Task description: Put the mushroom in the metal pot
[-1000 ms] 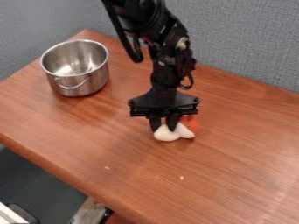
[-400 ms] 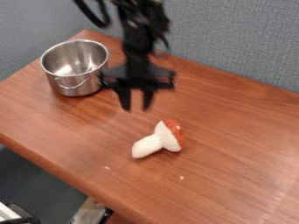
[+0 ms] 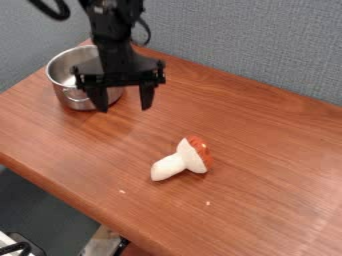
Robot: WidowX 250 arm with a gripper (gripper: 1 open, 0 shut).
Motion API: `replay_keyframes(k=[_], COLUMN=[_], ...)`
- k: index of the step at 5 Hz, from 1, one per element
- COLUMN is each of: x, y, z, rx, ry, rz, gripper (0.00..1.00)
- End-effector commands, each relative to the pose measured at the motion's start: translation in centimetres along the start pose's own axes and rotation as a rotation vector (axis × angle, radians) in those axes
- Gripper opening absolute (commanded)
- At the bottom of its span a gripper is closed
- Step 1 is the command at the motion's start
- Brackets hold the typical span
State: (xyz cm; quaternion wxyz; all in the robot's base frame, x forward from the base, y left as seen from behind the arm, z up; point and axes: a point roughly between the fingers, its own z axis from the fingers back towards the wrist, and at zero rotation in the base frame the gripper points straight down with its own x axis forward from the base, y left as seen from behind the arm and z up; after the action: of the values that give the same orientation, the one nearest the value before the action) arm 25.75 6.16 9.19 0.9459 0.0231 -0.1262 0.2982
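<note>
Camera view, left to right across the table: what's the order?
pot → end effector, open, empty → mushroom, lying on its side on the table

The claw let go — risen, now beside the metal pot; mushroom lies toppled.

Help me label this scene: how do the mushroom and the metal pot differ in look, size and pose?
The mushroom is cream-stemmed with a reddish cap; the metal pot is shiny steel. The mushroom is far smaller than the pot. The mushroom lies on its side, while the pot stands upright, open side up. The mushroom sits mid-table; the pot is near the far left corner. Both rest on the wooden table.
</note>
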Motion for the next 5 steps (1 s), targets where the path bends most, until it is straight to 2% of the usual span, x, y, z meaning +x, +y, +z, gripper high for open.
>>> replay_keyframes(k=[1, 2, 4, 5], x=[-0.9, -2.1, -2.0, -3.5], y=[-1.3, -3.1, -2.8, -3.1], z=[0.7, 0.0, -4.4, -5.5], rx=[-0.036, -0.056, -0.060, -0.086], ry=[-0.061, -0.063, -0.035, -0.031], rz=[-0.108, -0.203, -0.370, -0.429], gripper=[1.00, 1.00, 1.00, 1.00])
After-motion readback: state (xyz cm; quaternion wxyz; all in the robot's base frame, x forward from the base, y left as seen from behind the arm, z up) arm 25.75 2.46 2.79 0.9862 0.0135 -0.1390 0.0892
